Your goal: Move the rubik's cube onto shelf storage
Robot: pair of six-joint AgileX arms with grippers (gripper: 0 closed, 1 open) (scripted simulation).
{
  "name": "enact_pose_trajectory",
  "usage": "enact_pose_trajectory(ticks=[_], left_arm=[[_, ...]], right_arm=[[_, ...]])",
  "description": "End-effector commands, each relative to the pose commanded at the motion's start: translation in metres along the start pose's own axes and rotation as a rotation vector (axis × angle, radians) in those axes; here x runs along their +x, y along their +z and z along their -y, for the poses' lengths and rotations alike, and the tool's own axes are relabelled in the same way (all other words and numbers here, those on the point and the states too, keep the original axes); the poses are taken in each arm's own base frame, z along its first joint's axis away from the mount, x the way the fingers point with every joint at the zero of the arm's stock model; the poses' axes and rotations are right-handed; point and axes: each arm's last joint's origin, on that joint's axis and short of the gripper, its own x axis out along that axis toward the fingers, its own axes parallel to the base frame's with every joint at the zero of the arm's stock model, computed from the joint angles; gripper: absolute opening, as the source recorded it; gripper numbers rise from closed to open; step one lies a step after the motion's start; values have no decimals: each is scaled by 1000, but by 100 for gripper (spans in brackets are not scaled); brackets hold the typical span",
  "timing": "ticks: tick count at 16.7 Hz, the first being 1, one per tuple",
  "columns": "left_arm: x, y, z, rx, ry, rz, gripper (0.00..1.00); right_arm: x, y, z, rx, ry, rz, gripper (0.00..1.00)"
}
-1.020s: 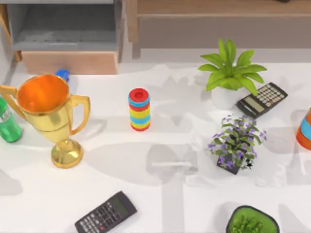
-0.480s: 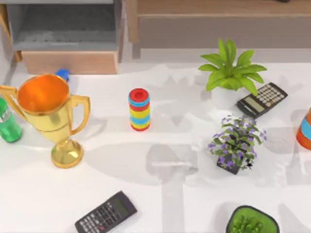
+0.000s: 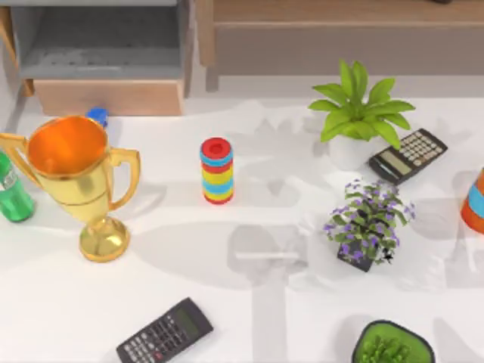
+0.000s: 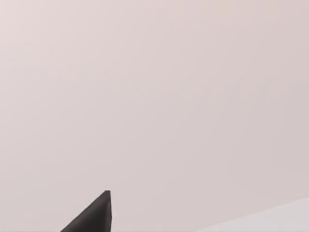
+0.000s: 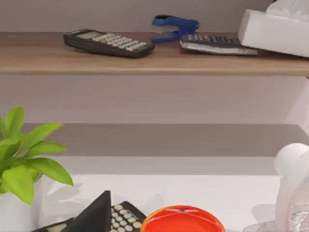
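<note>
The rubik's cube is out of view. The shelf storage (image 3: pixel 340 12) runs along the back right of the table, a light-wood board over a grey-brown panel. The right wrist view faces the shelf storage (image 5: pixel 159 63); on its board lie a calculator (image 5: pixel 108 43), a blue stapler (image 5: pixel 174 25), a second dark calculator (image 5: pixel 215 44) and a white tissue box (image 5: pixel 277 30). A dark tip of my right gripper (image 5: pixel 94 216) shows at that view's edge, above a table calculator. A dark tip of my left gripper (image 4: pixel 94 216) shows against a plain pale surface.
A gold trophy (image 3: pixel 76 178), green bottle (image 3: pixel 11 193) and grey-lined box unit (image 3: pixel 106 53) stand at the left. The striped ring stack (image 3: pixel 217 170) is mid-table. A leafy plant (image 3: pixel 359 113), purple-flowered plant (image 3: pixel 367 223), two calculators (image 3: pixel 408 155) (image 3: pixel 165 333) and an orange vessel (image 3: pixel 475 200) crowd the right and front.
</note>
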Motion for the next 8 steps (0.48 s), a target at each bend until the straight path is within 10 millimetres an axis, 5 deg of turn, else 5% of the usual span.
enact_pose_trajectory(ticks=[4,8], left_arm=[[24,56,-12,-201,-184,-112,100],[40,114,7,-345,-399,-268,100]], right_arm=[[0,0,0,0,0,0,100],[0,0,0,0,0,0,100]])
